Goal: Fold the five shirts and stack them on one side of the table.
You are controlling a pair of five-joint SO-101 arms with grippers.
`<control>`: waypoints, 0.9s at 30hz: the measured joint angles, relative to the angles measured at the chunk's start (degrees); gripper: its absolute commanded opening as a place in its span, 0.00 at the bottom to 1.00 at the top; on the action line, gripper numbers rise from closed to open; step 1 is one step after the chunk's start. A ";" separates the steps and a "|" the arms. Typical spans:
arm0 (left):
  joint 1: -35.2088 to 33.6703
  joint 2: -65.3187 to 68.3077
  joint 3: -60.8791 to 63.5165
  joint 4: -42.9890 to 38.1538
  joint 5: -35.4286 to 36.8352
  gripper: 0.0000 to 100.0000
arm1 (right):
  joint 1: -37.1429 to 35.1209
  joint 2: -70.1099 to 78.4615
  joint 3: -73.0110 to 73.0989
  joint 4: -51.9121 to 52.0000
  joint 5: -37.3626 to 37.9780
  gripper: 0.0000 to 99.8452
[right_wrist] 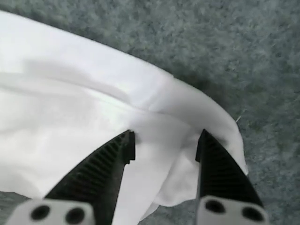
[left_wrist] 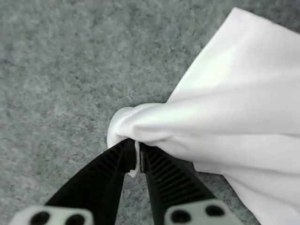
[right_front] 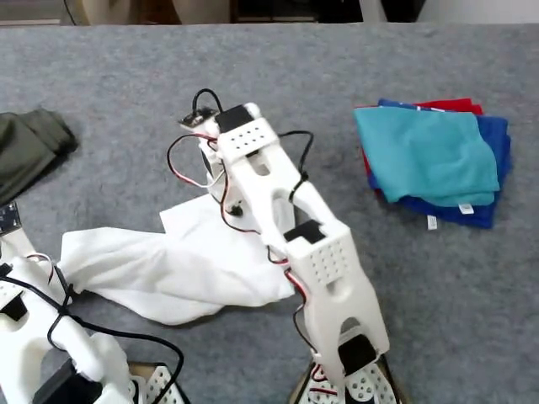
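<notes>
left tool (left_wrist: 136,157) pinches white shirt (right_front: 168,265); right tool (right_wrist: 164,140) above it.

High view down over table (right_front: 438,303), wrist views close on shared white shirt (right_front: 168,269)

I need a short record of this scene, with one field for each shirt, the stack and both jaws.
white shirt: unfolded and crumpled on the grey table
dark green shirt: crumpled, at the high view's left edge
stack: folded, teal shirt on top, blue shirt and red shirt beneath
left jaws: shut on a bunched end of the white shirt
right jaws: open, astride a fold of the white shirt
</notes>
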 measured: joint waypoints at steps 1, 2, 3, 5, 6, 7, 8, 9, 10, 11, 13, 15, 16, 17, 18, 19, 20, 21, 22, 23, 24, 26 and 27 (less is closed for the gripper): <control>0.00 0.00 0.00 0.00 0.00 0.02 | 0.00 0.44 -0.09 0.35 -0.53 0.22; 0.00 0.00 0.00 0.00 0.00 0.02 | 0.00 0.88 -0.09 0.44 -0.97 0.22; 0.00 0.00 0.00 0.00 0.00 0.02 | -0.09 1.32 -0.09 0.62 -1.32 0.22; 0.00 0.00 0.00 0.00 0.00 0.02 | -0.09 1.85 -0.09 0.62 -1.58 0.18; 0.00 0.00 0.00 0.00 0.00 0.02 | -0.09 1.85 -0.09 0.62 -1.85 0.16; 0.00 0.00 0.00 0.00 0.00 0.02 | -0.09 1.93 -0.09 0.62 -1.93 0.14; 0.00 0.00 0.00 0.00 0.00 0.02 | -0.09 1.93 -0.09 0.62 -1.93 0.13; 0.00 0.00 0.00 0.00 0.00 0.02 | -0.09 1.93 -0.09 0.62 -1.93 0.11; 0.00 0.00 0.00 0.00 0.00 0.02 | -0.09 1.93 -0.09 0.62 -1.93 0.10; 0.00 0.00 0.00 0.00 0.00 0.02 | 0.00 1.93 -0.09 0.62 -1.93 0.09; 0.00 0.00 0.00 0.00 0.00 0.02 | 0.00 1.93 -0.09 0.62 -1.93 0.09; 0.00 0.00 0.00 0.00 0.00 0.02 | 0.09 1.93 -0.09 0.62 -1.93 0.09; 0.00 0.00 0.00 0.00 0.00 0.02 | 0.09 1.93 -0.09 0.62 -1.93 0.09; 0.00 0.00 0.00 0.00 0.00 0.02 | 0.09 1.93 -0.09 0.62 -1.93 0.09; 0.00 0.00 0.00 0.00 0.00 0.02 | 0.09 1.93 -0.09 0.62 -1.93 0.09; 0.00 0.00 0.00 0.00 0.00 0.02 | 0.09 1.93 -0.09 0.62 -1.93 0.09; 0.00 0.00 0.00 0.00 0.00 0.02 | 0.09 1.93 -0.09 0.62 -1.93 0.09; 0.00 0.00 0.00 0.00 0.00 0.02 | 0.09 1.93 -0.44 0.62 -1.93 0.09; 0.00 0.00 0.00 0.00 0.00 0.02 | 0.09 1.93 -1.23 0.70 -1.93 0.09; 0.00 0.00 0.00 0.00 0.00 0.02 | 0.09 1.93 -2.20 0.88 -1.93 0.07; 0.00 0.00 0.00 0.00 0.00 0.02 | 0.09 1.93 -3.16 0.97 -1.93 0.06; 0.00 0.00 0.00 0.00 0.00 0.02 | 0.09 1.93 -5.63 1.76 -1.93 0.03; 0.00 0.00 0.00 0.00 0.00 0.02 | 0.09 1.93 -7.12 2.20 -1.93 0.02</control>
